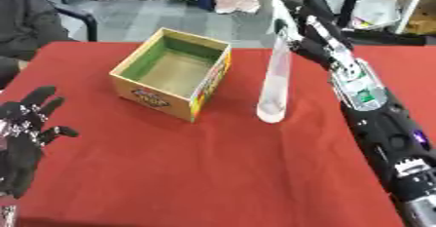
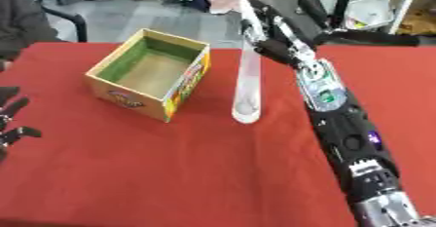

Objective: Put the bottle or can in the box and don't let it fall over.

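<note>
A tall, slim clear bottle [image 1: 275,75] stands on the red tablecloth [image 1: 213,172], just right of the box. My right hand [image 1: 313,32] reaches in from the right and its open fingers are at the bottle's upper part near the neck. The open cardboard box [image 1: 173,73] has a green inside and a colourful printed side; nothing lies in it. My left hand [image 1: 26,128] rests open at the lower left edge, fingers up, far from the bottle and box.
The red table's far edge [image 1: 247,48] runs behind the box. Beyond it are a dark chair [image 1: 72,14] at the left, a seated person at the far left edge, and clutter on the floor.
</note>
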Motion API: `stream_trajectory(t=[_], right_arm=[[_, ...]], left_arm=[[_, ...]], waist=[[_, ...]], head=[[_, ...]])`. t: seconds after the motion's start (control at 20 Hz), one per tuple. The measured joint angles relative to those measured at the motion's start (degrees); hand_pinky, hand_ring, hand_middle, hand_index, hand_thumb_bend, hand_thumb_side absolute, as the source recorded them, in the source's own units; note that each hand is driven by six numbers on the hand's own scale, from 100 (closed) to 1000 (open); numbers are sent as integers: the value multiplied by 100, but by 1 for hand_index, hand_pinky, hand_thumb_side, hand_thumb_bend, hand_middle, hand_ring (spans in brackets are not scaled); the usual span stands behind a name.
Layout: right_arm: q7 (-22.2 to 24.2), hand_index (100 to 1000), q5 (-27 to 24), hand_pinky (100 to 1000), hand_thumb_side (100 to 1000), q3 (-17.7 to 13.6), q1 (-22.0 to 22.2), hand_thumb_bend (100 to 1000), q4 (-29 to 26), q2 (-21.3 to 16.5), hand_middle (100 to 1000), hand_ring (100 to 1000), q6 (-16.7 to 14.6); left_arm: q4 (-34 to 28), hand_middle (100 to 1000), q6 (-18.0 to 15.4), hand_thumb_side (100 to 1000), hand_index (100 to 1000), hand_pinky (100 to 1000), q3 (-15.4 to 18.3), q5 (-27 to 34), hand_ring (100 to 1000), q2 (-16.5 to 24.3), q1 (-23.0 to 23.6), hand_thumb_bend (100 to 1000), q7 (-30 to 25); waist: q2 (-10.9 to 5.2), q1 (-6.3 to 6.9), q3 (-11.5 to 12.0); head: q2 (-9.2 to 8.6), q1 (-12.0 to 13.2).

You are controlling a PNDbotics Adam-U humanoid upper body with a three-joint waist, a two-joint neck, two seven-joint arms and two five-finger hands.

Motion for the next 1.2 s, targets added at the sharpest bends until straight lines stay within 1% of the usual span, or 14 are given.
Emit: stream_trajectory(t=[0.7, 1.2], right_arm=[[-52, 1000, 50, 870, 590, -54, 2, 100, 44, -2, 1000, 1000, 78], [-50, 1000, 41, 867, 595, -107, 1, 100, 49, -56, 1000, 1000, 157]], left_arm=[[-2, 980, -2, 895, 966, 590, 29, 56, 1000, -52, -92, 187, 57], [-2, 979, 3, 894, 967, 591, 27, 126, 1000, -100, -170, 188, 45]], waist=[[63, 55, 129], [99, 109, 227]], head=[[-95, -44], [-98, -135]])
